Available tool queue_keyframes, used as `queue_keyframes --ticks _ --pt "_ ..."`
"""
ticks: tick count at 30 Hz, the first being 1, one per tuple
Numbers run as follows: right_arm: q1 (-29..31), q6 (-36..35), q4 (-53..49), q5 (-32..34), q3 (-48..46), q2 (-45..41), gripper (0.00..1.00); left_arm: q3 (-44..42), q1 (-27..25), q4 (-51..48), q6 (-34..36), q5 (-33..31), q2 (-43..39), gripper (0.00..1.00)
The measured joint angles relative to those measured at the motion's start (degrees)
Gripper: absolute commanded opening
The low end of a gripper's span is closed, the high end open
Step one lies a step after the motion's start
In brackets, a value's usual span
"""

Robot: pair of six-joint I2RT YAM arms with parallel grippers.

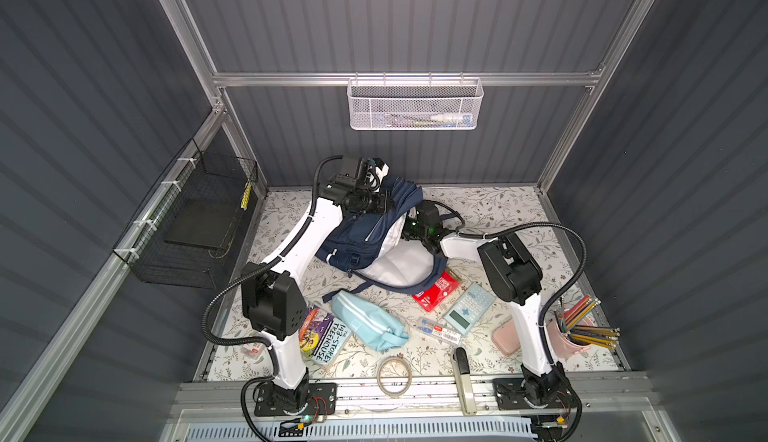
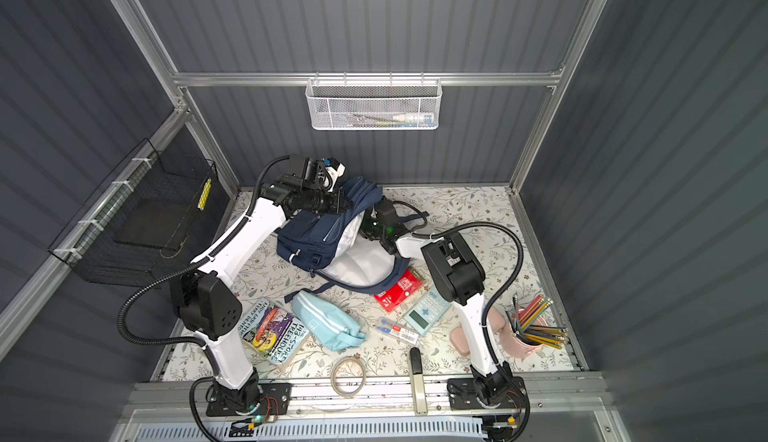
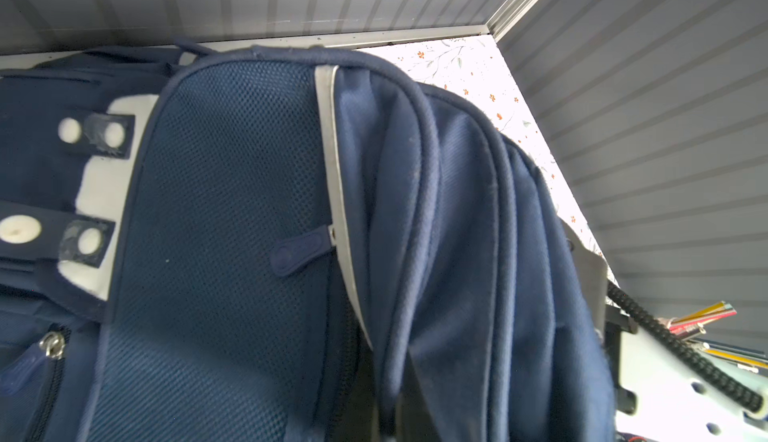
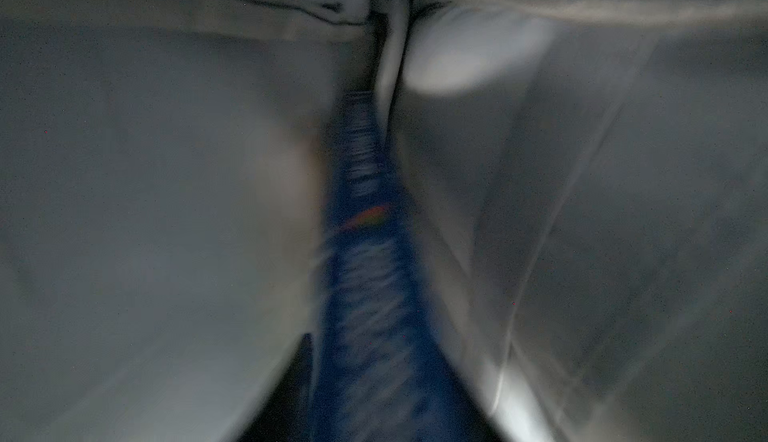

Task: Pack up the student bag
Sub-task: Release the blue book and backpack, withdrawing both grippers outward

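Pale grey lining (image 4: 166, 211) is crowding the wrist camera as my right arm (image 1: 455, 248) is reaching inside the large navy blue fabric student bag (image 1: 361, 236) at the back middle of the floral-print tabletop (image 1: 511, 207), and I cannot tell how its jaws are standing. My left gripper (image 1: 379, 168) is clamping shut on the bag's top. If lining is snagging my right jaws, withdrawing risks dragging the bag loose against the grey ribbed walls (image 1: 415, 24) hemming us in.

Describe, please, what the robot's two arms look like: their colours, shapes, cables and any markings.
Both the left arm and right arm have smooth white links joined by boxy black joint housings. A black corrugated cable loops along each. Black base plates carry small wiring. Green lights glow on the right wrist.
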Motion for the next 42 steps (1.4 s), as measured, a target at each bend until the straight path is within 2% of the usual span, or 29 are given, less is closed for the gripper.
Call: queue_keyframes --ticks 4,7,8,9,10,11,12,13,15,16,17,21,25,29,33,37,40,42 --pt "-2.5 -1.6 -2.4 -0.5 -15.5 -10.6 0.98 -1.0 0.4 0.6 -0.6 -1.9 0.0 0.00" --pt "-6.3 -5.3 -8.1 -2.2 -24.0 -20.7 0.99 -1.2 0.3 1.2 -1.1 -1.6 0.7 0.00" --pt "-8.0 -7.0 -10.2 -2.8 -26.6 -25.2 0.99 -1.9 0.3 2.2 -1.7 -0.9 0.8 0.04" --pt "-9.2 -8.4 -11.9 -3.3 -28.4 -29.0 0.99 -3.1 0.3 3.8 -2.2 0.4 0.8 0.21" --pt "-10.1 -10.0 -13.7 -3.7 -30.1 -32.9 0.99 -4.3 0.3 5.3 -2.7 1.4 0.8 0.28" --pt "-10.7 -11.8 -16.0 -3.7 -31.6 -37.0 0.99 -5.8 0.1 7.3 -3.6 2.4 0.6 0.32" --pt "-11.0 -13.9 -19.0 -3.5 -33.0 -41.5 0.99 -7.5 -0.1 8.9 -4.3 3.2 0.4 0.40" --pt "-11.2 -15.8 -21.7 -3.1 -33.8 -44.9 0.99 -8.7 -0.3 9.7 -4.8 3.4 0.1 0.50" --pt "-10.4 -20.4 -28.8 -2.0 -34.4 -51.3 0.99 -9.8 -0.7 9.9 -5.5 2.9 -0.5 0.77" --pt "-9.7 -22.2 -31.4 -1.3 -34.4 -53.4 0.99 -9.8 -0.7 9.8 -5.7 2.3 -0.8 0.86" --pt "-8.5 -24.2 -34.3 -0.1 -34.4 -55.8 0.99 -9.8 -0.7 9.5 -5.6 1.2 -1.7 0.90" --pt "-4.9 -28.9 -42.0 2.7 -34.5 -61.8 0.99 -9.8 0.6 7.7 -6.1 -2.5 -7.5 0.92" --pt "-8.4 -30.1 -43.2 0.8 -38.0 -60.5 0.99 -12.4 3.3 8.4 -6.6 -3.4 -13.6 0.92" --pt "-10.7 -30.1 -42.2 -2.0 -39.6 -49.4 0.99 -19.1 4.5 11.2 -8.9 -3.2 -15.0 0.87" --pt "-8.5 -30.1 -43.4 -3.2 -31.4 -39.7 0.96 -23.9 4.2 10.2 -9.9 -4.1 -13.9 0.87" --pt "-6.6 -30.4 -43.1 -3.0 -19.7 -30.0 0.97 -29.1 4.7 8.0 -10.2 -5.9 -16.3 0.89" --pt "-5.6 -31.2 -43.0 -1.1 -15.7 -28.6 0.99 -33.2 7.9 5.2 -10.4 -5.1 -21.3 1.00" --pt "-5.0 -31.7 -44.0 1.3 -16.6 -31.5 0.99 -35.8 12.5 3.7 -11.0 -3.1 -26.1 1.00"
